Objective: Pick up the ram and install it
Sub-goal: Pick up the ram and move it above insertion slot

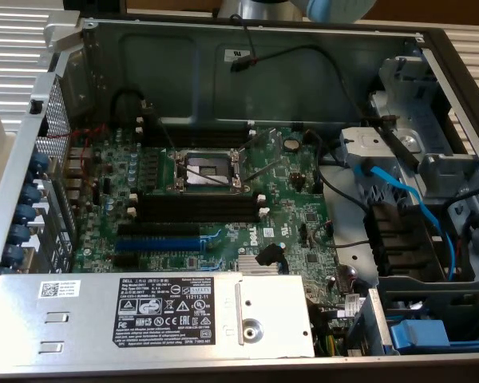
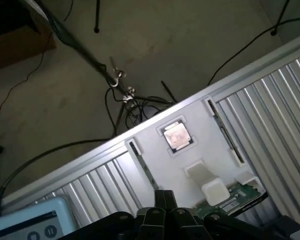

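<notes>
The ram [image 2: 236, 199], two thin sticks, stands on edge in the narrow slots at the sides of a white tray [image 2: 155, 150] on a ribbed metal surface; a green card at the tray's end is partly covered by a white block [image 2: 213, 190]. My gripper [image 2: 164, 201] shows as black parts at the wrist view's edge, high above the tray and the ram, not touching it. In the exterior view the open computer case shows the motherboard [image 1: 287, 191] with black memory slots [image 1: 198, 204] with white end clips, all without a stick in them.
A processor chip [image 2: 176, 136] rests in the tray's recess. A CPU socket [image 1: 206, 167], a blue expansion slot [image 1: 156, 243], the power supply [image 1: 152, 315] and blue cables [image 1: 399, 191] crowd the case. Part of the arm [image 1: 335, 8] hangs beyond the case's far wall.
</notes>
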